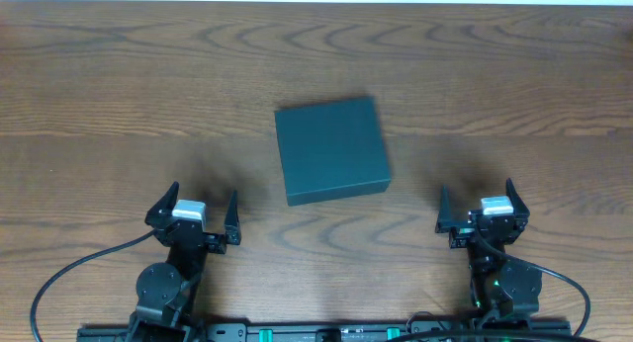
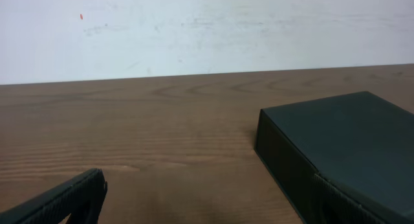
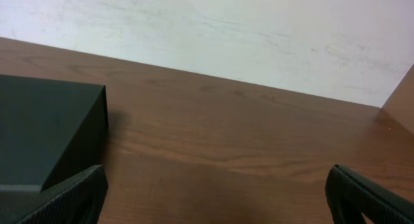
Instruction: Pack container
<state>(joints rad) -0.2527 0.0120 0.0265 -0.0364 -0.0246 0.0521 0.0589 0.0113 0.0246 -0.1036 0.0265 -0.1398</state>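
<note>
The container (image 1: 331,148) is a dark teal-grey square box with its lid shut, lying flat at the table's middle. It shows at the right of the left wrist view (image 2: 343,146) and at the left of the right wrist view (image 3: 45,130). My left gripper (image 1: 198,210) is open and empty near the front edge, to the left of and nearer than the box. In its own view the left gripper (image 2: 210,198) has bare table and the box's left edge between its fingers. My right gripper (image 1: 477,206) is open and empty to the right of the box, and in its own view (image 3: 217,198) it is over bare wood.
The wooden table (image 1: 119,95) runs to a white wall (image 2: 194,30) at the back. No other objects show on it. Black cables (image 1: 59,278) trail from the arm bases at the front edge.
</note>
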